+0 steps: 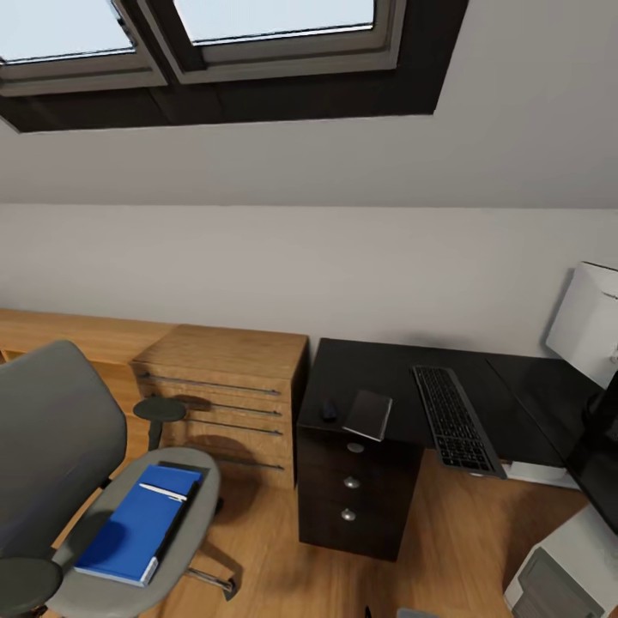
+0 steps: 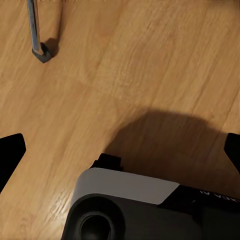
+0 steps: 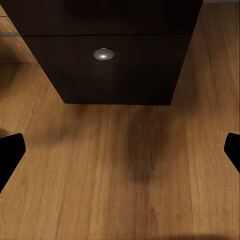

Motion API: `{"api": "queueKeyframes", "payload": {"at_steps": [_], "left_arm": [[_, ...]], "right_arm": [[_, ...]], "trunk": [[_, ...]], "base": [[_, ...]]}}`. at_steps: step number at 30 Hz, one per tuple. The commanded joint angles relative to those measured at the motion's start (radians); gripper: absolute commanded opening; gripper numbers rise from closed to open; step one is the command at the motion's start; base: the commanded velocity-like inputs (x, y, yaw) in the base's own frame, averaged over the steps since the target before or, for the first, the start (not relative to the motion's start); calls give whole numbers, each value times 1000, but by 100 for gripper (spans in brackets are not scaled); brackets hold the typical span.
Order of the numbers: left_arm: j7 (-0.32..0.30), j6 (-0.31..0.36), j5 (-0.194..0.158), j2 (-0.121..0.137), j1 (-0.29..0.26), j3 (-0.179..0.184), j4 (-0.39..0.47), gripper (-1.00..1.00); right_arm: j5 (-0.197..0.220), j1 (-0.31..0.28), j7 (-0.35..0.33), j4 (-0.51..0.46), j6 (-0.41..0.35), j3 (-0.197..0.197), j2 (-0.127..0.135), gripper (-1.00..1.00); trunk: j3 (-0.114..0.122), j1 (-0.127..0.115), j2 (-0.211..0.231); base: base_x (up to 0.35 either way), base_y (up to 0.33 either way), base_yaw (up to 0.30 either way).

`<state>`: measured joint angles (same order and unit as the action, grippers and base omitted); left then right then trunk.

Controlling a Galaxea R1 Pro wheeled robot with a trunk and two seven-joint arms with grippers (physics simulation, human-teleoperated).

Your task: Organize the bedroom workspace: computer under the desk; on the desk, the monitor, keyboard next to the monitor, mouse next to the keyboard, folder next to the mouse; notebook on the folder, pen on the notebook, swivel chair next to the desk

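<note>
Blue folder (image 1: 137, 522) with the pen (image 1: 163, 492) sat on the swivel chair (image 1: 60, 463) at 8 o'clock; notebook (image 1: 369, 415) and keyboard (image 1: 455, 419) on the desk (image 1: 386, 369). Both grippers spread wide, empty.

I'm in an attic bedroom workspace: skylights (image 1: 189, 34) in a sloped ceiling, black desk (image 1: 386, 369) with keyboard (image 1: 455, 421), swivel chair (image 1: 60, 446), wooden dresser (image 1: 232, 386), plank floor (image 1: 257, 549).

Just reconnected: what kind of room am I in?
Likely an attic bedroom used as a home office: skylights in a sloped ceiling, a black desk with a keyboard, and a swivel chair.
</note>
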<state>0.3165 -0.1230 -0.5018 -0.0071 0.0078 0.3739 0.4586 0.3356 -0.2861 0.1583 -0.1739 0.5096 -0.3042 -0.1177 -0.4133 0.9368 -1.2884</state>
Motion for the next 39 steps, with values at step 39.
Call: {"api": "queueKeyframes", "payload": {"at_steps": [39], "left_arm": [[7,-55,-10,1,0,9,-3,100]], "right_arm": [[2,-1,6,27,25,-10,1,100]], "trunk": [[25,0,-1]], "base": [[-56,0,-127]]}}
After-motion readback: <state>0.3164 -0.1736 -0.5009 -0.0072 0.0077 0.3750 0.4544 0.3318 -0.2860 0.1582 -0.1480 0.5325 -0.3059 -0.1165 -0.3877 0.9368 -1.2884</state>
